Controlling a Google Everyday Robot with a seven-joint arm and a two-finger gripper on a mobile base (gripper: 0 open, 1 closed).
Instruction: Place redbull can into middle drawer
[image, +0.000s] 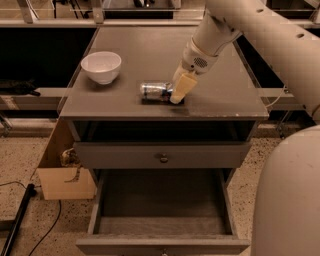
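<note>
The redbull can (155, 90) lies on its side on the grey cabinet top (165, 50), near the front edge, silver end to the left. My gripper (179, 91) reaches down from the upper right and sits at the can's right end, hiding that end. The can rests on the top and is not lifted. The middle drawer (162, 200) stands pulled out below, with a bare grey floor and nothing in it. The shallower drawer front with a round knob (163, 158) above it is closed.
A white bowl (101, 66) stands at the left of the cabinet top. A cardboard box (65, 172) sits on the floor left of the cabinet. My own white body (290, 200) fills the lower right. A cable (30, 220) lies on the floor at the lower left.
</note>
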